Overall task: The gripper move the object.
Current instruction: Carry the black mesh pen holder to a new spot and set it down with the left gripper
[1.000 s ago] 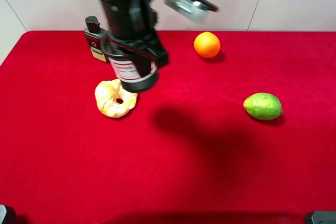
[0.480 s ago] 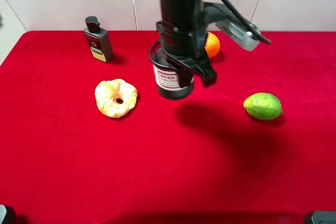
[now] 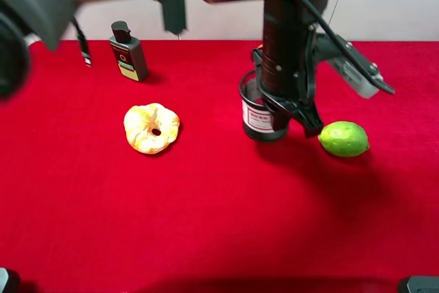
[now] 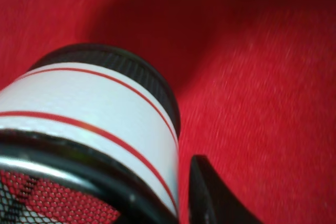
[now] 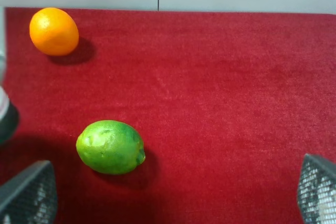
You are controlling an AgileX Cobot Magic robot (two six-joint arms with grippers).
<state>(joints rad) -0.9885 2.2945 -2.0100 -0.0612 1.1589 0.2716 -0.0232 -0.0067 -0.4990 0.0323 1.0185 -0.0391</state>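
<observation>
The black wire-mesh pen cup (image 3: pixel 263 116) with its white, red-printed label band stands upright on or just above the red cloth, right of centre and close to a green lime (image 3: pixel 343 138). My left gripper (image 3: pixel 278 104) reaches down from above and is shut on the cup's rim. In the left wrist view the cup (image 4: pixel 94 114) fills the lower left of the frame, with one black fingertip (image 4: pixel 210 200) against its side. My right gripper (image 5: pixel 173 203) is open and empty, with its mesh pads wide apart; it does not show in the exterior view.
A dark capped bottle (image 3: pixel 128 51) stands at the back left. A peeled orange fruit (image 3: pixel 151 127) lies left of centre. A whole orange (image 5: pixel 53 31) sits near the back wall, hidden behind the arm in the exterior view. The lime (image 5: pixel 110 147) lies near the pen cup.
My left gripper has carried the pen cup to the right, from beside the bottle and peeled fruit, past the orange, to a spot next to the lime.
</observation>
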